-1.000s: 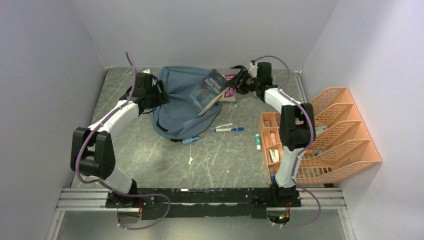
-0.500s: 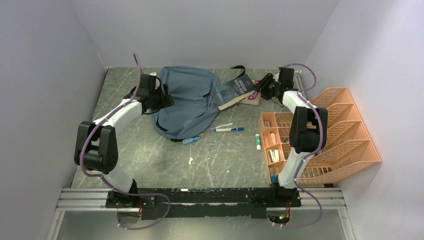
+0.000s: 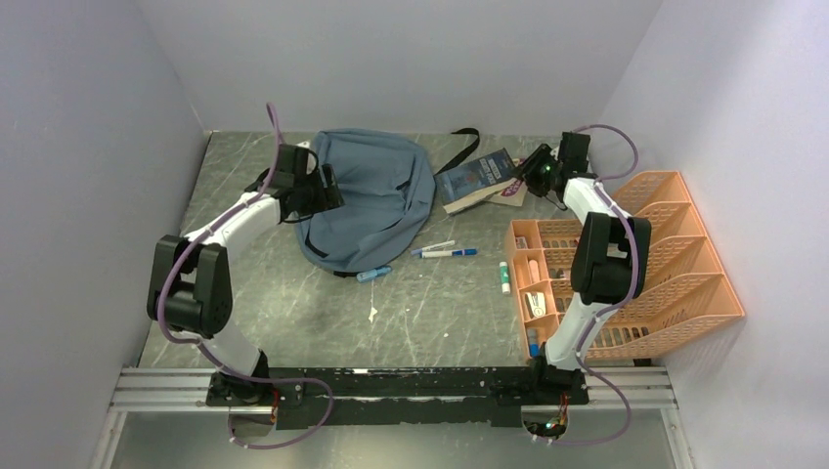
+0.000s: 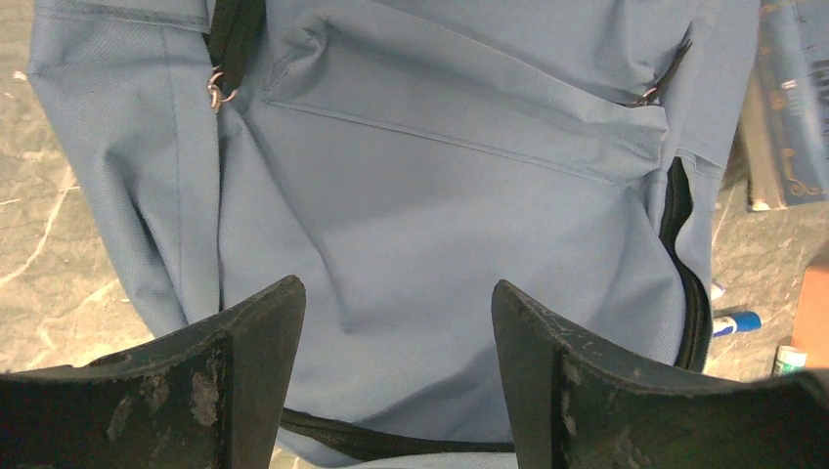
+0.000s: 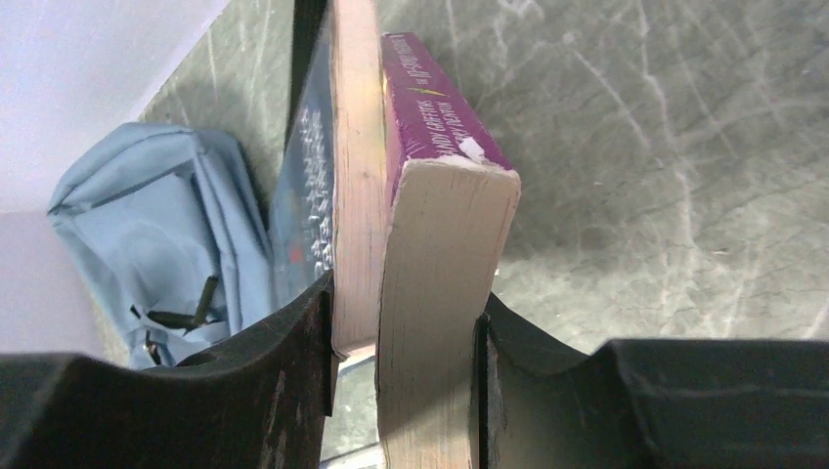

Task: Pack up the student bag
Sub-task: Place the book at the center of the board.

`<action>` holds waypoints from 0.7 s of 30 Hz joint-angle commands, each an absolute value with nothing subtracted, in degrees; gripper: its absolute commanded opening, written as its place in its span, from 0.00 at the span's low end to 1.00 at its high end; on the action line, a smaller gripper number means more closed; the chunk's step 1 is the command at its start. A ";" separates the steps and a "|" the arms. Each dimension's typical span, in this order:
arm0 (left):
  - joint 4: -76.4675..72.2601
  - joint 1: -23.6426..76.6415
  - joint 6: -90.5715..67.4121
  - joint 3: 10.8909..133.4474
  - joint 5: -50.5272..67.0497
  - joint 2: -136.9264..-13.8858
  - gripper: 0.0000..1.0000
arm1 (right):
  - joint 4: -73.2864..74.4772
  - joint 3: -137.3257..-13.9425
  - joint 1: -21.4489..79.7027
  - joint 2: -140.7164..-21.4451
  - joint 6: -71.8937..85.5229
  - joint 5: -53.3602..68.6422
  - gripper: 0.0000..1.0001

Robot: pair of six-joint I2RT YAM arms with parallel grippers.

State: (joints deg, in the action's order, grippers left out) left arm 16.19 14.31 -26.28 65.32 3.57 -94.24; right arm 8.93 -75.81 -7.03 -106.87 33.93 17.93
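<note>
Left wrist | student bag [image 4: 430, 195] spread beneath parted left jaws; contact unclear

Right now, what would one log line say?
left gripper open over bag | right gripper shut on two books

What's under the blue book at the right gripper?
A purple paperback, its edge peeking out beside the blue book. The right gripper clamps both together. Most of the paperback's cover is hidden.
</note>
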 commanded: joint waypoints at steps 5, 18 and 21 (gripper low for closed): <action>16.75 15.38 -25.59 67.59 4.18 -94.94 0.75 | 10.60 -78.35 -8.09 -106.51 30.44 10.14 0.14; 15.31 7.89 -36.66 59.22 0.10 -89.08 0.77 | 15.72 -84.53 -5.02 -103.27 25.17 4.65 0.90; 15.99 5.75 -37.42 57.45 0.10 -87.94 0.76 | 19.56 -89.85 3.23 -103.16 19.76 -2.37 0.90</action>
State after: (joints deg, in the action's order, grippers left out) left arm 16.91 8.67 -33.71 59.59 1.48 -90.80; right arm 17.50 -82.52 -5.34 -106.85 26.61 6.11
